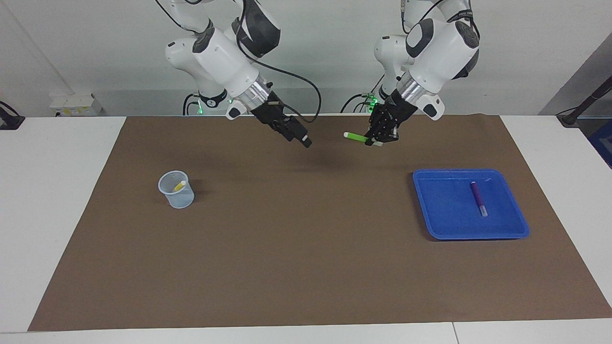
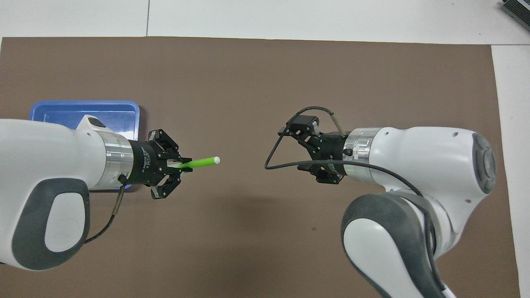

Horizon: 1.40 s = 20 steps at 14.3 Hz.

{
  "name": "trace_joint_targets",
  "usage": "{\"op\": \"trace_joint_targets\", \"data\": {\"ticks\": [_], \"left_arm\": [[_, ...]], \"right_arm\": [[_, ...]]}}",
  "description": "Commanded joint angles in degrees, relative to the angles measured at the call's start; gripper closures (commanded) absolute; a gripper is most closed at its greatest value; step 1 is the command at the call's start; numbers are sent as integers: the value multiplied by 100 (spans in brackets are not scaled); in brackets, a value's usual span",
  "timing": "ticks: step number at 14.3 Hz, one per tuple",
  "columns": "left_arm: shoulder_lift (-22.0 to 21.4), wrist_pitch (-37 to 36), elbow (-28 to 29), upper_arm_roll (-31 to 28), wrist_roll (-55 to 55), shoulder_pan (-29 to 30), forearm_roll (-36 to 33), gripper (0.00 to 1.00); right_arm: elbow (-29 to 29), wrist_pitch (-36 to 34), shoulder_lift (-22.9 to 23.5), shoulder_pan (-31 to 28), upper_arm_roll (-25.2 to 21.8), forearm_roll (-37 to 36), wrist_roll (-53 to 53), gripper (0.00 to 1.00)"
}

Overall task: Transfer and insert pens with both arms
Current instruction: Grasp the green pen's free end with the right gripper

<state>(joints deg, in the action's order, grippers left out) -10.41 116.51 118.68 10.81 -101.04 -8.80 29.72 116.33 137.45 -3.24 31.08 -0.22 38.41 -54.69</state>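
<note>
My left gripper (image 1: 377, 140) (image 2: 182, 164) is shut on the light green pen (image 1: 356, 137) (image 2: 201, 162) and holds it level in the air over the mat's middle, green back end toward the right gripper. My right gripper (image 1: 299, 136) (image 2: 295, 151) is open and empty, up in the air, facing the pen's back end with a gap between them. The purple pen (image 1: 478, 198) lies in the blue tray (image 1: 444, 224) (image 2: 62, 109). The yellow pen (image 1: 179, 185) stands tilted in the pale plastic cup (image 1: 177, 196). In the overhead view the arms hide the purple pen and the cup.
A brown mat (image 1: 306, 258) (image 2: 248, 82) covers most of the white table. The tray sits toward the left arm's end, the cup toward the right arm's end. My arms' bases with green lights (image 1: 205, 102) stand at the robots' edge.
</note>
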Motion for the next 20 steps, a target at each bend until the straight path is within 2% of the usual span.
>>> {"op": "trace_joint_targets", "data": {"ticks": [1,3,7,9,13,15,20], "left_arm": [[-207,127,217,-70,-91,-78,122,100],[-207,109,217,-70,-100,-69,122,100],[-207,118,217,-70,-162,-34,140,100],[-207,92,217,-70,-162,-25,140,100],[-207,83,217,-70,-162,-25,140,100],[-207,74,208,-70,-162,-25,140,100],[-225,47,208,-70,-179,-17,149,100]], "right_arm": [[48,657,-1,528,-13,158,-365,0],[39,923,8,854,-13,158,-472,0],[-5,1028,69,899,66,245,-490,0],[-14,1606,279,908,198,342,-446,0],[-286,1723,579,908,224,351,-455,0],[-313,1880,596,917,224,351,-472,18],[-409,1987,658,1049,277,456,-647,35]]}}
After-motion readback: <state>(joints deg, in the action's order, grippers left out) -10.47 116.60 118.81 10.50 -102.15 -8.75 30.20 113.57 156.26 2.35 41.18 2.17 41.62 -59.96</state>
